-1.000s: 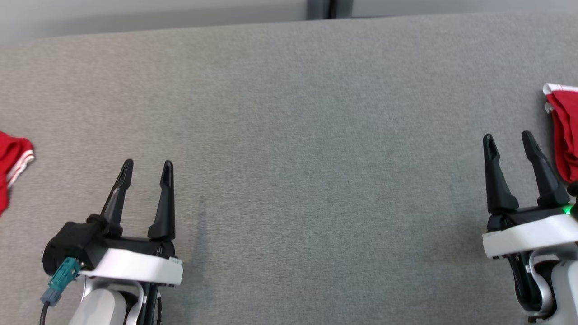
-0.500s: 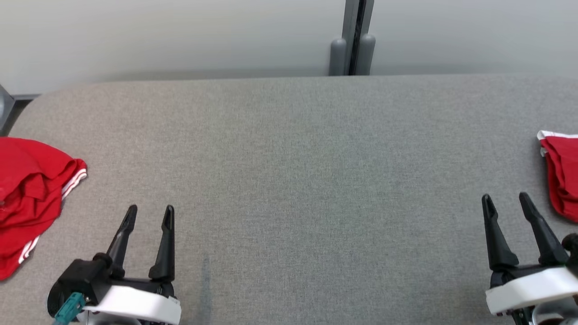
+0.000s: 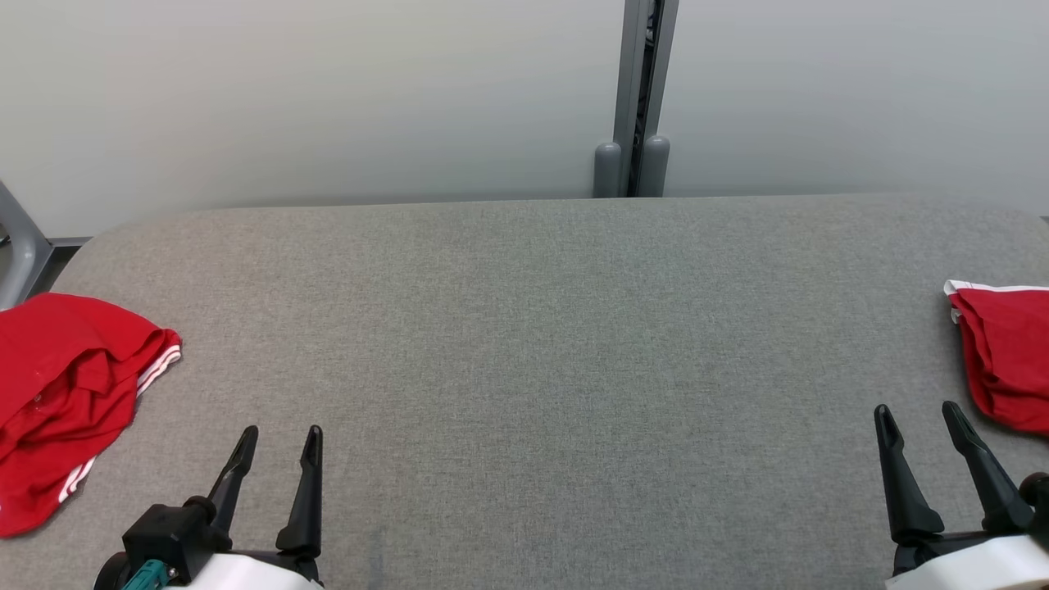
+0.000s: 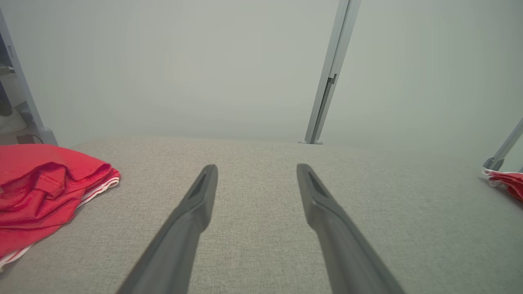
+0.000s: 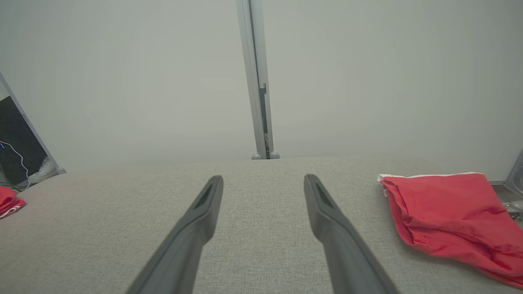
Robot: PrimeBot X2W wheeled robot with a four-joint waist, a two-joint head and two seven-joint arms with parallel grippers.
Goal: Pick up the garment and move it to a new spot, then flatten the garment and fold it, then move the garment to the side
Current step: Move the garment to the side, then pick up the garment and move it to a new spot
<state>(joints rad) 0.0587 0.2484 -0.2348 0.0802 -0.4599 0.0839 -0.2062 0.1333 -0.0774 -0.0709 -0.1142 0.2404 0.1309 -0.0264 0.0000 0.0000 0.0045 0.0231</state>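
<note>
A crumpled red garment with white trim lies at the table's left edge, also in the left wrist view. A second red garment with a white hem lies at the right edge, also in the right wrist view. My left gripper stands open near the front edge, to the right of the left garment and apart from it. My right gripper stands open just left of the right garment, not touching it. Both hold nothing.
The grey fabric-covered table spans the view, with a pale wall and a grey metal post behind its far edge. A metal frame leg stands off the table's left corner.
The head camera has tilted up, so more of the wall and post has come into view and the table's far edge and both grippers sit lower in the picture. Both stay open.
</note>
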